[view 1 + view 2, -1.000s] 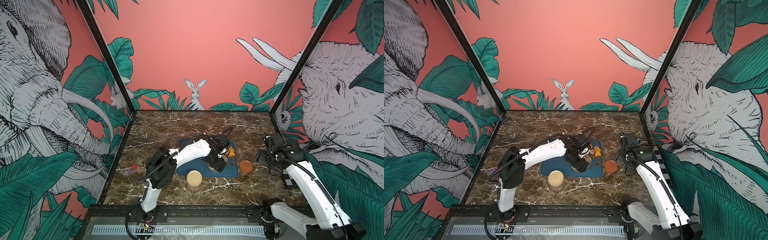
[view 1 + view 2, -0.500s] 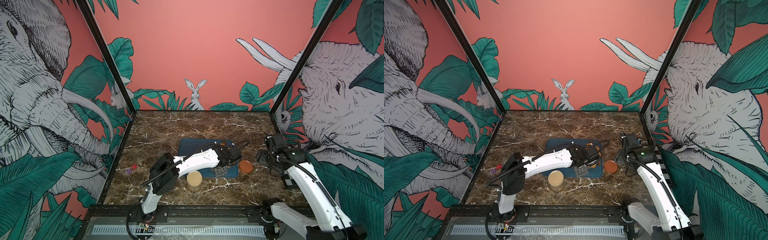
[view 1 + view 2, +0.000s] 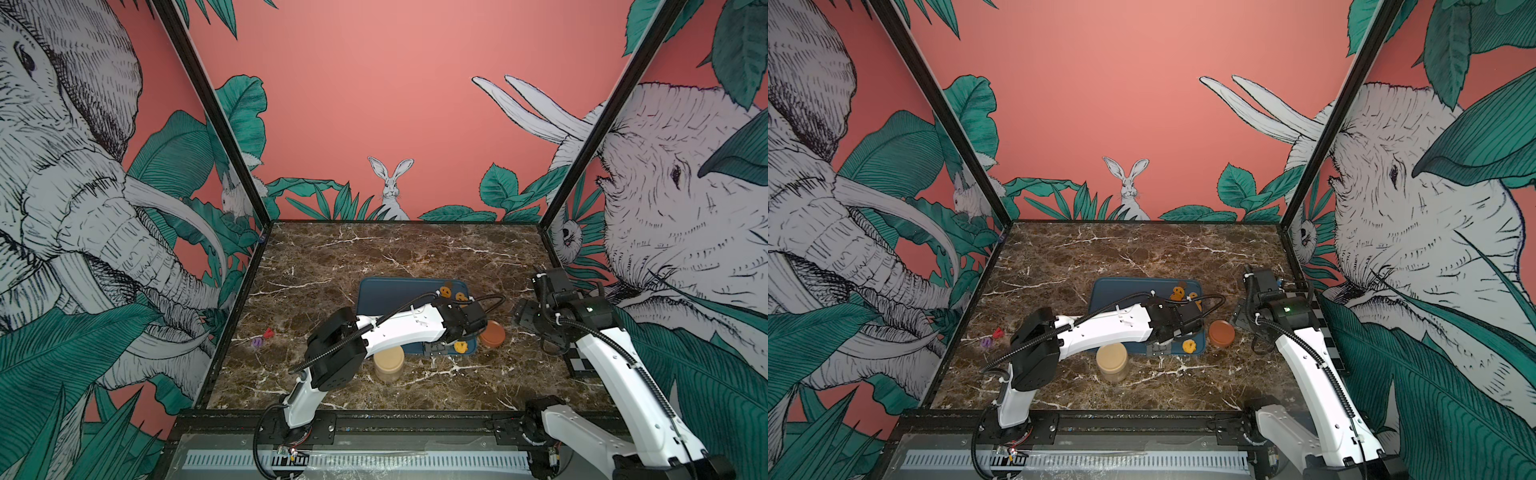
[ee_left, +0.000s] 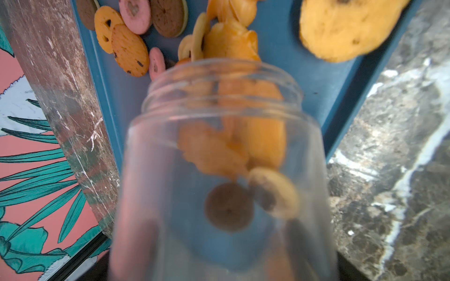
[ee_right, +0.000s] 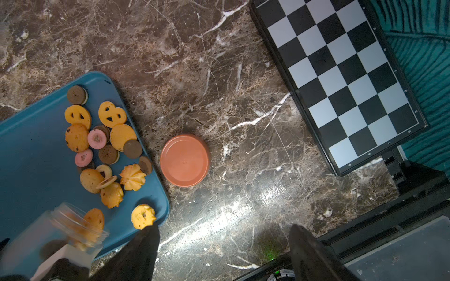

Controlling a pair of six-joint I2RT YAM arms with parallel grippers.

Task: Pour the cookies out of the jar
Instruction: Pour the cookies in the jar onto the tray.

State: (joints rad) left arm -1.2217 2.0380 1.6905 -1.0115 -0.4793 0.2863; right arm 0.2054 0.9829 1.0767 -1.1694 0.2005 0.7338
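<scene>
- Chessboard: edge numerals 5, 6, 7 and 8 are readable.
- Blue tray: the left gripper is still over its near half.
- Jar: clamped by the left gripper, tilted, mouth over the tray.
- Right gripper: fingers spread, empty.
- Cookies: some on the tray, some inside the jar.

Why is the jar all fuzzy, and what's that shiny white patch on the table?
In the left wrist view the clear plastic jar fills the picture and looks smeared; in the right wrist view it is blurry too, and white glare shines off the brown marble table.
</scene>
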